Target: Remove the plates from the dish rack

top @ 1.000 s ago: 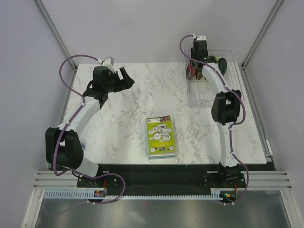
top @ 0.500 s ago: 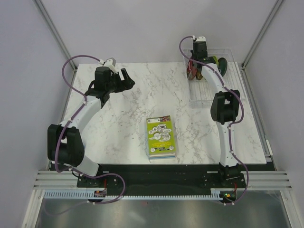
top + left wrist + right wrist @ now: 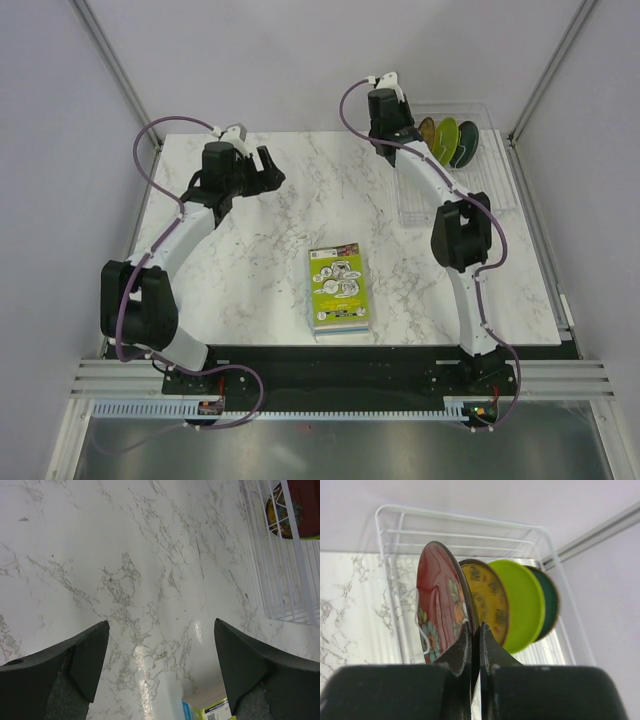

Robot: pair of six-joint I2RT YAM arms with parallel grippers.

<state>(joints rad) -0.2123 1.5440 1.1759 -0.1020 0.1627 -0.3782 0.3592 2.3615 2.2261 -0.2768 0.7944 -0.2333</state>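
Note:
My right gripper (image 3: 475,627) is shut on the rim of the dark red patterned plate (image 3: 437,605) and holds it upright, at the left end of the clear dish rack (image 3: 450,195). In the top view the gripper (image 3: 385,125) hides that plate. The yellow-brown plate (image 3: 427,130) and the lime green plate (image 3: 446,140) stand on edge in the rack, and both show in the right wrist view, yellow-brown (image 3: 487,600) and lime green (image 3: 520,605). My left gripper (image 3: 268,165) is open and empty above the table's far left; its jaws stand wide apart in the left wrist view (image 3: 160,630).
A dark green plate (image 3: 466,143) stands behind the lime green one in the rack. A lime-green book (image 3: 338,288) lies flat near the table's front middle. The marble table (image 3: 260,250) has walls close on both sides.
My right gripper has moved left and up with the dark red plate, away from the other plates in the rack. The left arm has barely moved.

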